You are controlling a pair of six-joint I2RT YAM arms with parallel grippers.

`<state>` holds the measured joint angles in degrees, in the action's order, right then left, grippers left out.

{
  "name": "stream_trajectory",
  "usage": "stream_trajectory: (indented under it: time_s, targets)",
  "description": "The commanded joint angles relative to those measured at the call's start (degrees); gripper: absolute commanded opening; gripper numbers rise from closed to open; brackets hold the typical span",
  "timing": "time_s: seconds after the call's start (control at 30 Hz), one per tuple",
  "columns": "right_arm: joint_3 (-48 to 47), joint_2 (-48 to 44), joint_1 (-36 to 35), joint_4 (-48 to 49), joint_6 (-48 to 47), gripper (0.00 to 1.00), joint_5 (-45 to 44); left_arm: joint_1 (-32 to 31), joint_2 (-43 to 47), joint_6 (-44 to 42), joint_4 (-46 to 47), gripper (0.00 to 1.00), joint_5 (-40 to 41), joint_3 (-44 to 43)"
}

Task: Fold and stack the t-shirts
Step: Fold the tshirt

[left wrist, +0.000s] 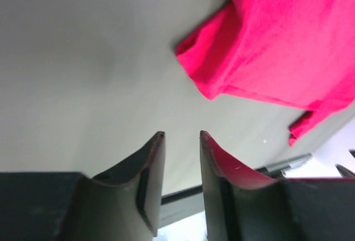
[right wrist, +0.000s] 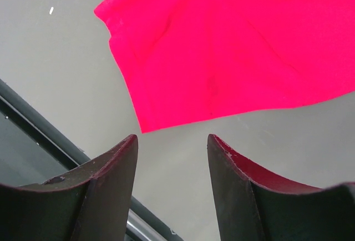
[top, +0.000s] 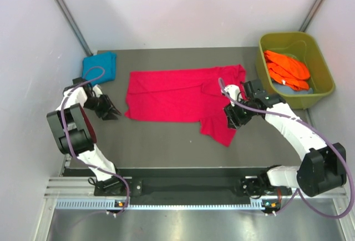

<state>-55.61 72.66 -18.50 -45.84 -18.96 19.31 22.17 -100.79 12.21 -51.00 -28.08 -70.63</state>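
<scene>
Crimson-pink t-shirt [top: 177,96] lies partly folded on table [top: 166,146] between 2 grippers.
Left gripper [left wrist: 181,135] narrowly parted, right gripper [right wrist: 172,138] wider, both empty, each near the shirt's edge.

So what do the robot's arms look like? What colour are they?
The left arm and the right arm match. Both are made of white tubes joined by chunky black joints. A thin purple cable loops along each one. At the tips, the jaws are two dark grey blades, curved and smooth on the inside.
</scene>
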Motion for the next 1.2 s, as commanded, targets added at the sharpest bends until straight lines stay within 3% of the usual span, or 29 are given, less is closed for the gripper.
stream_trajectory:
  time_s: [0.0,0.53,0.67,1.17]
  targets:
    - [-2.83,0.81,-0.13,1.90,-0.72,0.54,0.55,-0.38,-0.19,1.15,2.05,0.37,-4.00,2.16]
    - [-0.73,0.29,-1.88,0.84,-4.68,0.52,3.89,-0.38,-12.67,0.45,3.10,0.39,-2.16,-8.03]
    - [2.53,1.51,-6.01,2.25,-7.23,0.52,1.87,-0.55,-14.34,0.62,3.98,0.38,-2.25,-8.56]
    - [3.14,6.96,-6.99,5.94,-9.86,0.51,-1.64,-3.45,-18.12,0.19,4.68,0.34,-2.42,-9.79]
